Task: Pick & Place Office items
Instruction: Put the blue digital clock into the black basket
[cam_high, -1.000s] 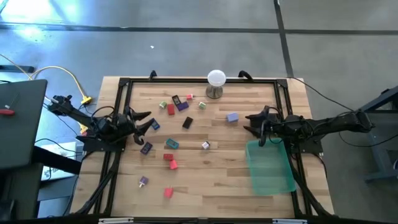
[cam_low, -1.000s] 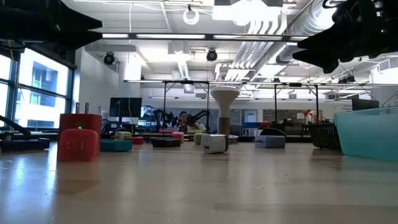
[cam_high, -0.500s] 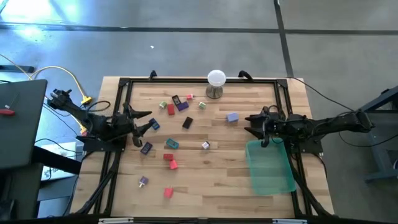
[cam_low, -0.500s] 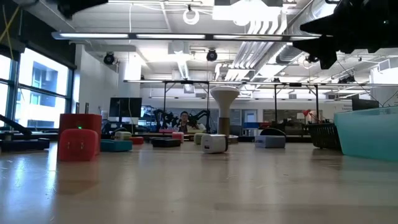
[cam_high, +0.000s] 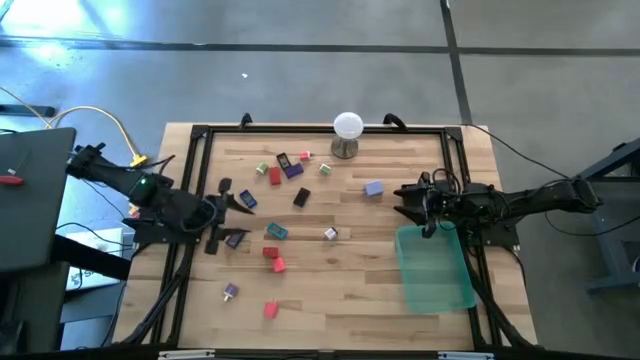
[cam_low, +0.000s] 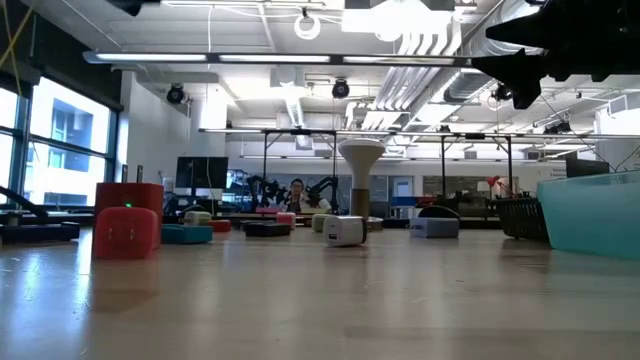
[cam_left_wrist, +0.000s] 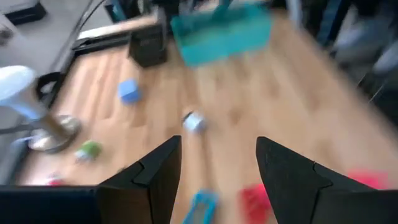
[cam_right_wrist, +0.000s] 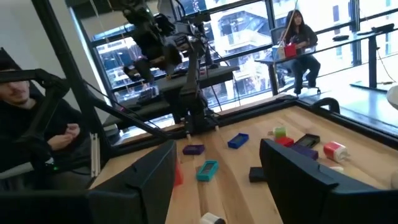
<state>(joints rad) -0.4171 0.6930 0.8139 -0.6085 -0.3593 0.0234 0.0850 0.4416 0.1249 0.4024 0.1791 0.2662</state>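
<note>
Left gripper sits raised at the left side of the bench, arm reaching in over the left frame rail; fingers stand apart, nothing between them. Right gripper hangs at the right side, just beyond the far end of the translucent green tray; its fingers are likewise parted and empty. Office items lie scattered over the left and middle of the bench, none in the tray: from above roughly four red, three purple or lavender, two blue or teal, two black, two pale green, one small pink, one whitish; exact count uncertain. One lavender block lies apart toward the right gripper. White funnel-shaped top on its stand at the far edge. Open wood: near right and centre.
</note>
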